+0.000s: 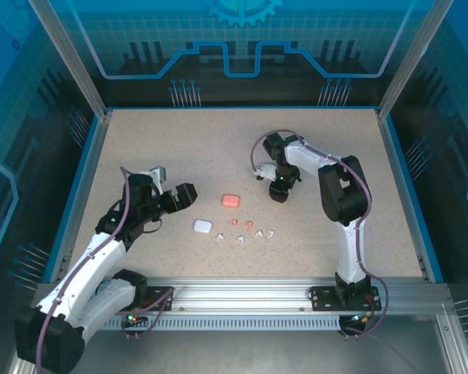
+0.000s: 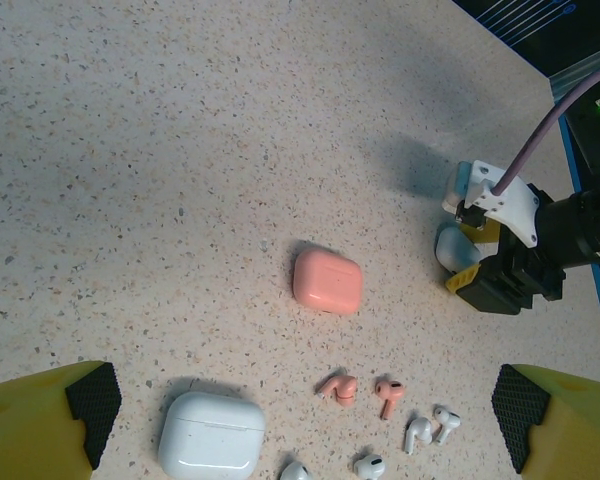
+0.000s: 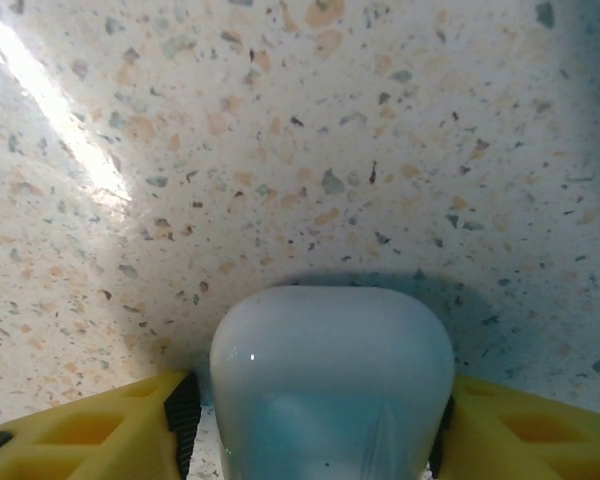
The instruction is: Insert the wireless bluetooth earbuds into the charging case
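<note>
Pale case [image 3: 332, 380] cropped below; earbud [image 2: 296, 471] likewise (bottom edge)

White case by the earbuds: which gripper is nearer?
Left. The left gripper sits just up-left of the white case; the right gripper is well off to its upper right, past the pink case.

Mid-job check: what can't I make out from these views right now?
Pale case, right wrist view: lower part cut off by the bottom edge; whether the right gripper grips it is unclear.
White earbuds: some cut by the left wrist view's bottom edge; too small in the top view.
</note>
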`<state>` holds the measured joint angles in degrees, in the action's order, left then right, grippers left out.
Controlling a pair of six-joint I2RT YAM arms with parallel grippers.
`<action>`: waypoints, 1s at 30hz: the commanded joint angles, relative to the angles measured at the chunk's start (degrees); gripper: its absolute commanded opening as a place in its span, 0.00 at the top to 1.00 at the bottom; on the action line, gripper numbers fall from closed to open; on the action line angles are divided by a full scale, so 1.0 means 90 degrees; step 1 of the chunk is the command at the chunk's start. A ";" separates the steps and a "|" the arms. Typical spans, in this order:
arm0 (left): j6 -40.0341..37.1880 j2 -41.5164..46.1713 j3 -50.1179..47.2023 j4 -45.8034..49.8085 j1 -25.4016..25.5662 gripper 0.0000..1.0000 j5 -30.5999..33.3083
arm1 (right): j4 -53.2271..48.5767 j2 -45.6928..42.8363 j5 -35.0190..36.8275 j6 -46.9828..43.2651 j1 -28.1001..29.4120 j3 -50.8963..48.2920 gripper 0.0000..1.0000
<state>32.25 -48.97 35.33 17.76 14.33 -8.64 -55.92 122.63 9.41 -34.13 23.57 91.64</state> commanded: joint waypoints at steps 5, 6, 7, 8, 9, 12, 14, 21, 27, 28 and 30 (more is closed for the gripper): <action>-0.0029 -0.0077 0.0266 0.0116 0.0047 0.01 0.0025 | 0.0109 0.0048 -0.0083 -0.0031 -0.0062 -0.0108 0.50; -0.0021 -0.0086 0.0283 0.0116 0.0043 0.01 -0.0008 | 0.0191 -0.0026 -0.0105 -0.0031 -0.0063 -0.0174 0.51; -0.0010 -0.0100 0.0293 0.0107 0.0049 0.01 -0.0042 | 0.0295 -0.0140 -0.0120 -0.0030 -0.0061 -0.0259 0.53; -0.0002 -0.0108 0.0295 0.0067 0.0049 0.01 -0.0094 | 0.0399 -0.0268 -0.0136 -0.0022 -0.0065 -0.0337 0.56; 0.0001 -0.0111 0.0303 0.0042 0.0049 0.01 -0.0147 | 0.0478 -0.0386 -0.0145 -0.0017 -0.0063 -0.0413 0.57; 0.0037 -0.0144 0.0302 -0.0128 0.0050 0.01 -0.0403 | 0.0726 -0.0877 -0.0332 0.0021 -0.0068 -0.0680 0.59; 0.0085 -0.0178 0.0312 -0.0284 0.0051 0.01 -0.0708 | 0.0946 -0.1293 -0.0545 0.0061 -0.0062 -0.0955 0.59; 0.0344 -0.0314 0.0235 -0.1054 0.0126 0.06 -0.1820 | 0.1883 -0.3250 -0.1605 0.0244 0.0013 -0.2165 0.60; 0.0593 -0.0646 0.0269 -0.1782 0.0497 0.09 -0.2493 | 0.2861 -0.4855 -0.2472 0.0450 0.0176 -0.3247 0.60; 0.0632 -0.0729 0.0300 -0.1887 0.0594 0.09 -0.2548 | 0.2997 -0.5074 -0.2619 0.0462 0.0223 -0.3395 0.60; 0.0664 -0.0894 0.0377 -0.2018 0.0779 0.10 -0.2602 | 0.3190 -0.5422 -0.2775 0.0455 0.0341 -0.3598 0.60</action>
<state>36.49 -55.51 36.29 3.81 19.46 -27.81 -32.73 76.64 -9.61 -31.24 24.95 61.60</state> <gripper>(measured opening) 0.905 0.439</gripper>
